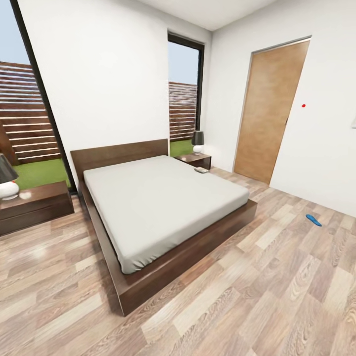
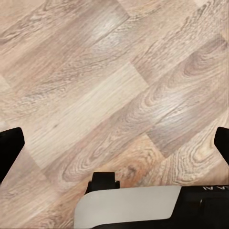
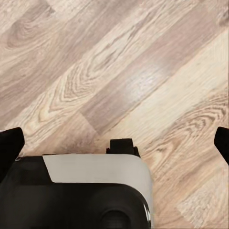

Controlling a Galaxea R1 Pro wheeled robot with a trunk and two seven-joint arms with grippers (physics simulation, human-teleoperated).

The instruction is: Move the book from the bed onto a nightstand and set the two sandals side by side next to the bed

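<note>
Bed (image 1: 163, 207) is the landmark: it stands in the middle of the room, headboard against the far white wall. 1 blue sandal (image 1: 313, 220) lies on the plank floor (image 1: 257, 301) well apart from the bed's foot, on the robot's right, near the white wall with the tan wood panel (image 1: 269, 111); its long axis slants roughly parallel to that wall. A small pale object (image 1: 201, 170), too small to tell if it is the book, lies at the bed's far right corner, just beside the nightstand (image 1: 196, 159) with the dark-shaded lamp (image 1: 198, 142). Another nightstand (image 1: 32, 205) stands left of the bed.

Judging by side, the right arm is nearer the sandal, though the base must likely close the gap first.

Left gripper (image 2: 114, 143) and right gripper (image 3: 114, 143) each point straight down at bare planks, fingertips spread wide at the frame edges, gripping nothing.
</note>
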